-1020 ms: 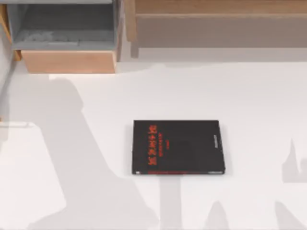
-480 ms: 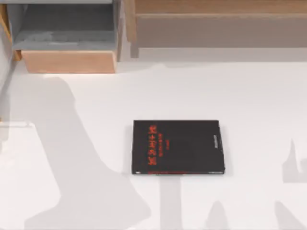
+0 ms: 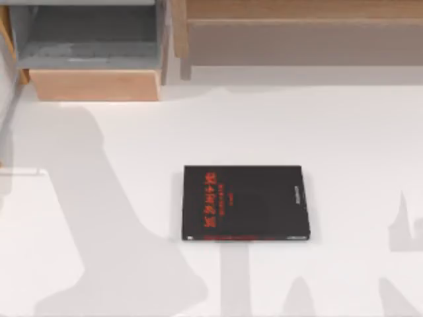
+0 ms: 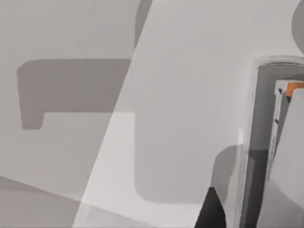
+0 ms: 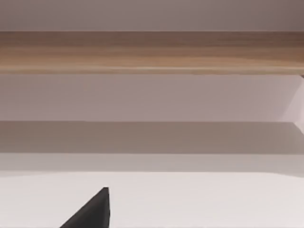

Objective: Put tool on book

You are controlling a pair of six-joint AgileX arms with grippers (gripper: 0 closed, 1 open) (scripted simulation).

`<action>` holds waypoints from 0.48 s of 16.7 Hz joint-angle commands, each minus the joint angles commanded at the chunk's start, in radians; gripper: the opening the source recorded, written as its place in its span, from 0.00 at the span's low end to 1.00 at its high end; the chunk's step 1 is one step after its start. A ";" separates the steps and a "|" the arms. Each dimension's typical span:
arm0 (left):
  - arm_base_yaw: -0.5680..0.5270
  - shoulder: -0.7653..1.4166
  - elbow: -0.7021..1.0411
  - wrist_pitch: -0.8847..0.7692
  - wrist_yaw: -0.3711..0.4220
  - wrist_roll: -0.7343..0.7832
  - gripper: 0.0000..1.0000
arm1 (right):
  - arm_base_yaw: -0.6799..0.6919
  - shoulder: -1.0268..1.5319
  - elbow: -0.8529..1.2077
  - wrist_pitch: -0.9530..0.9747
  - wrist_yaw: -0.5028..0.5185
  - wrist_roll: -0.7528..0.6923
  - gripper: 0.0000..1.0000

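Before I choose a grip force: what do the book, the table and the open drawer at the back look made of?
The book looks like card or paper with a matt black cover and printed red lettering. The table reads as a smooth matt white laminate, though that is uncertain. The drawer front shows pale wood grain; its inside looks grey and painted.

Red lettering on the book (image 3: 244,203) too blurred to read; the small pale text near its right edge, too. Open drawer (image 3: 92,59) behind the book cut off by the top edge. Wooden shelf (image 3: 297,33) likewise cut off.
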State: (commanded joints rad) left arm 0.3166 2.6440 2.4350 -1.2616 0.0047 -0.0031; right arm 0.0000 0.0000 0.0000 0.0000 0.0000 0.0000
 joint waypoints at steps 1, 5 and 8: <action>0.000 0.000 0.000 0.000 0.000 0.000 0.10 | 0.000 0.000 0.000 0.000 0.000 0.000 1.00; 0.000 0.000 0.000 0.000 0.000 0.000 0.00 | 0.000 0.000 0.000 0.000 0.000 0.000 1.00; 0.000 0.000 0.000 0.000 0.000 0.000 0.00 | 0.000 0.000 0.000 0.000 0.000 0.000 1.00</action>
State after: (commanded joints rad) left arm 0.3166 2.6440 2.4350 -1.2616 0.0047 -0.0031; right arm 0.0000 0.0000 0.0000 0.0000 0.0000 0.0000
